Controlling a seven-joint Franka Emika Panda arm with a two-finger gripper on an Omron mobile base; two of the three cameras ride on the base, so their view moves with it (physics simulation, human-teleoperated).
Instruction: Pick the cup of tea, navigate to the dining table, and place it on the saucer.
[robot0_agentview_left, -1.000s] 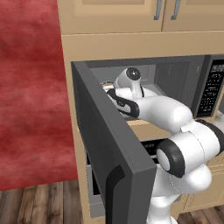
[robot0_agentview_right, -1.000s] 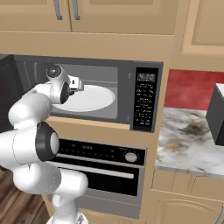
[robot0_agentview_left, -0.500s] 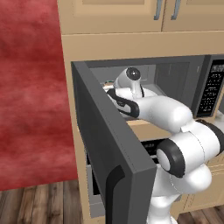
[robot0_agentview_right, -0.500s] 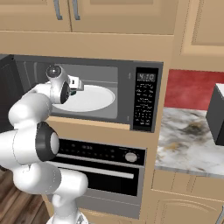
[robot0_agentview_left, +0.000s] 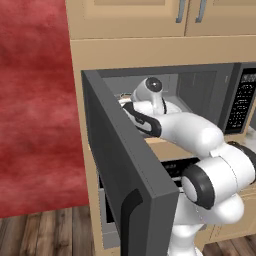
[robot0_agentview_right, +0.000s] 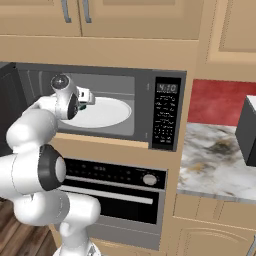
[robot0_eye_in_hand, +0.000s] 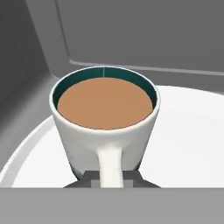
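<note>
One small white mug with a side handle, teal inside its rim and full of light brown tea, stands on the round white turntable plate inside the dark grey microwave, toward the plate's left part in the hand view, its handle pointing straight at the camera. Two dark fingers rise at the bottom of that view on either side of the handle's foot, close against it, yet whether they pinch the handle or merely flank it cannot be told. From the left base view the white arm reaches past the swung-open grey microwave door into the cavity, the gripper hidden behind the wrist. From the right base view the wrist sits at the cavity's left end over the plate's edge. Compared with half a second and a full second ago, the arm has shifted slightly in both base views; door and plate hold the same places.
</note>
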